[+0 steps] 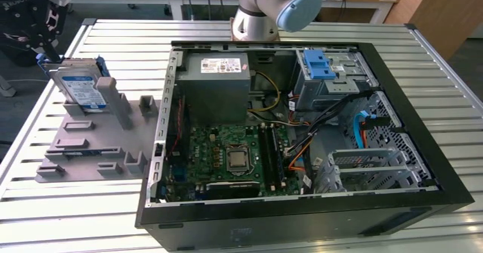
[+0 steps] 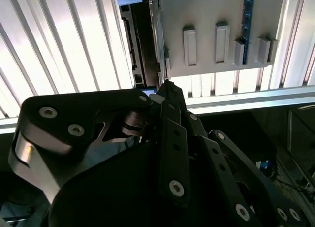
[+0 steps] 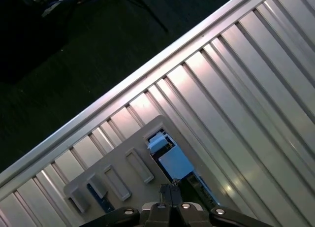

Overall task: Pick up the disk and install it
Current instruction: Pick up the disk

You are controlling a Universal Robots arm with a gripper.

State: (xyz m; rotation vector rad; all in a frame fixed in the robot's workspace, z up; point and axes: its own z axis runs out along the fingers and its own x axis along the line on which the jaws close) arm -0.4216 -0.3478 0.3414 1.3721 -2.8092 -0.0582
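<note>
**Jaws above racked disk**

Black jaws closed, empty, just above the silver-grey, blue-framed hard disk [image 1: 81, 91]. The disk stands on edge in a grey slotted holder plate [image 1: 79, 151] on the ribbed metal table [image 1: 60, 208], beside the open black computer case [image 1: 302, 214] on the exterior view's left. Its thin top edge faces the jaws.

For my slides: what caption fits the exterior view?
The disk stands in a grey rack beside the open computer case, gripper above it.

Silver-grey tubular robot arm [image 1: 253, 15] with a round pale-blue joint cap [image 1: 299, 9], beyond the open computer case [image 1: 302, 216]. Black claw [image 2: 169, 87] of jointed bars with silver screws.
</note>
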